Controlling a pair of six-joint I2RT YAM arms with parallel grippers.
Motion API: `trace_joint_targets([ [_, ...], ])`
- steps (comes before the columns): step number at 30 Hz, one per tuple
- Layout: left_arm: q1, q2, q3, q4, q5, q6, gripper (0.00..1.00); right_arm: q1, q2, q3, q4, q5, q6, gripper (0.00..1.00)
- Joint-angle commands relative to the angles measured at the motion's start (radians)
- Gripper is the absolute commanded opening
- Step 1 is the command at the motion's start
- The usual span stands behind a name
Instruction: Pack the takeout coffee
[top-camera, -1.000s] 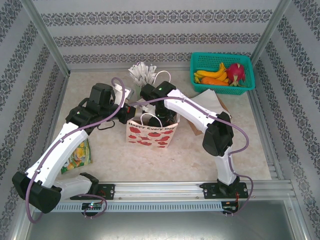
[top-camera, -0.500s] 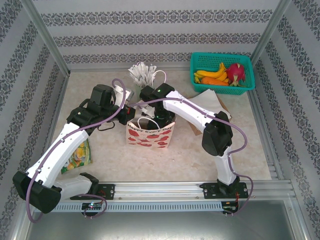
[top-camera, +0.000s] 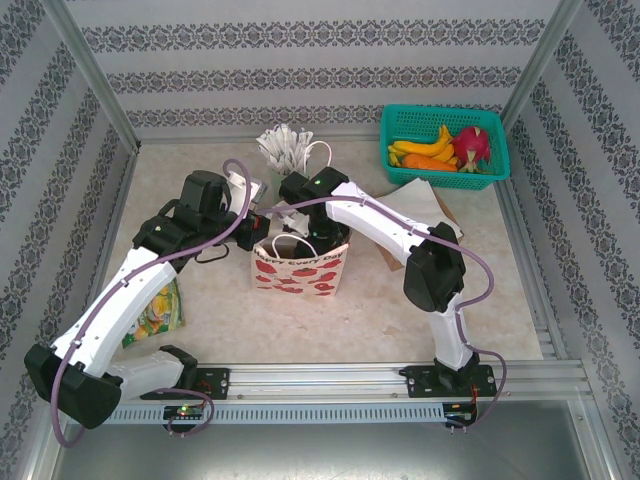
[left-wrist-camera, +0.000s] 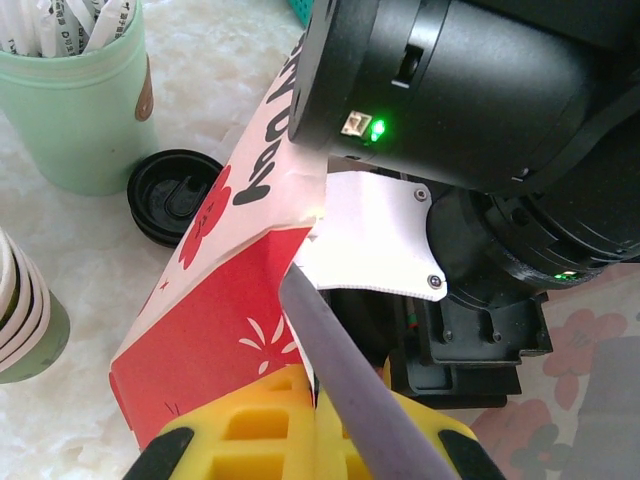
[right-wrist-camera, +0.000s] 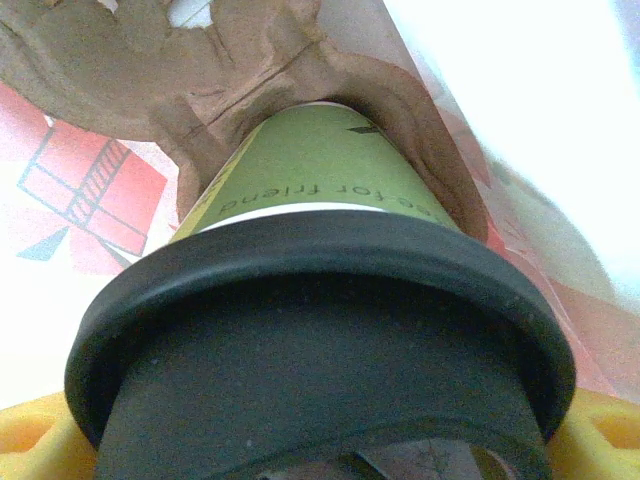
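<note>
The takeout coffee (right-wrist-camera: 310, 170), a cream and green cup under a black lid (right-wrist-camera: 320, 330), sits in a hole of a brown cardboard carrier (right-wrist-camera: 200, 70) inside the red-patterned paper bag (top-camera: 300, 270). My right gripper (right-wrist-camera: 320, 440) holds the cup at its lid, with a yellow finger (right-wrist-camera: 30, 440) at each side. From above, the right gripper (top-camera: 322, 238) reaches down into the bag's mouth. My left gripper (left-wrist-camera: 318, 385) is shut on the bag's (left-wrist-camera: 215, 330) upper edge and holds it from the left (top-camera: 256, 222). A purple cable (left-wrist-camera: 350, 380) crosses its fingers.
A mint-green cup of wrapped sticks (left-wrist-camera: 75, 100), a loose black lid (left-wrist-camera: 175, 195) and a stack of cups (left-wrist-camera: 20, 320) stand behind and left of the bag. A teal fruit basket (top-camera: 500, 150) is at the back right, and a snack packet (top-camera: 155, 305) lies by the left arm.
The right arm has sunk a little deeper into the bag, and the bag's mouth has shifted slightly. The left gripper keeps its hold on the edge.
</note>
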Motion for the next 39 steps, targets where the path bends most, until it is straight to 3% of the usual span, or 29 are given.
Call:
trace_joint_targets([
  [1,-0.011,-0.038,-0.007,0.063,0.026,-0.01,0.0,-0.007,0.041,-0.044,0.003,-0.008,0.013,0.43],
  [39,-0.012,-0.045,-0.047,0.094,-0.014,-0.021,0.0,0.013,0.094,-0.112,0.012,-0.018,0.036,0.41],
])
